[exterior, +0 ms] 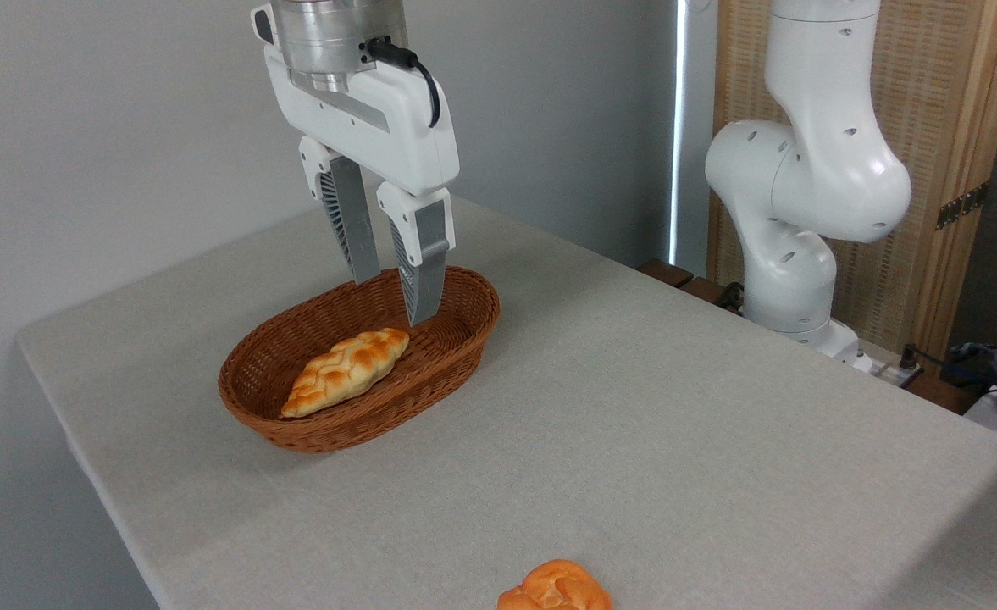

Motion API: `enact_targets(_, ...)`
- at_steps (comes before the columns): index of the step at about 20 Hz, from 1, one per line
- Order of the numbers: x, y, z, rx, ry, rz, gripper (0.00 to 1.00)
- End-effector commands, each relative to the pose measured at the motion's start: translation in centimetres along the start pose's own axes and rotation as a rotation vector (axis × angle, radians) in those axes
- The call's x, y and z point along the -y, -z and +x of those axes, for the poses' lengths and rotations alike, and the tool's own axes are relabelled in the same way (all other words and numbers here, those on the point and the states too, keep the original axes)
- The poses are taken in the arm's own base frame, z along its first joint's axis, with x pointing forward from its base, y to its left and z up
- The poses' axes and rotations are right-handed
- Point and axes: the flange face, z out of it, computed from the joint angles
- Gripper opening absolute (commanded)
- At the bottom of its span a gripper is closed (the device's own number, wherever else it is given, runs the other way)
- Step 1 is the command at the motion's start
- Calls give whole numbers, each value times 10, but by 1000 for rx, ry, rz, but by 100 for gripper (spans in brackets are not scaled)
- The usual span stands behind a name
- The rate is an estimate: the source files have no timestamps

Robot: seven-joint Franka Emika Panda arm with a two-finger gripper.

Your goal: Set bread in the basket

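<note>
Hanging empty and spread over the basket (464, 335), the hand (396, 296) should go to the bun (556, 589) and pinch its middle gently.

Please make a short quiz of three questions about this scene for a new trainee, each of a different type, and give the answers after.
1. True or false: the small round bun already lies inside the basket.
2. Which item lies in the basket now?
A. a braided loaf
B. a round bun
C. nothing
3. Fill in the blank: the tool hangs above the basket with its fingers ____ and nothing between them.

Key
1. False. The bun sits on the table at the bottom edge of the picture, far from the basket.
2. A. The braided loaf lies inside it.
3. open
</note>
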Motion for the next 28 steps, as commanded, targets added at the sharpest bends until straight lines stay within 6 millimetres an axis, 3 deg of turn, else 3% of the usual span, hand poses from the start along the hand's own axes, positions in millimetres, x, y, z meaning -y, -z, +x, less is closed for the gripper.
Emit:
enact_targets(1, 3, 1, -5, 18, -12, -2, 100)
enact_targets(23, 7, 1, -8, 16, -6, 2, 100)
enact_targets(28, 16, 2, -15, 50, 3, 54, 100)
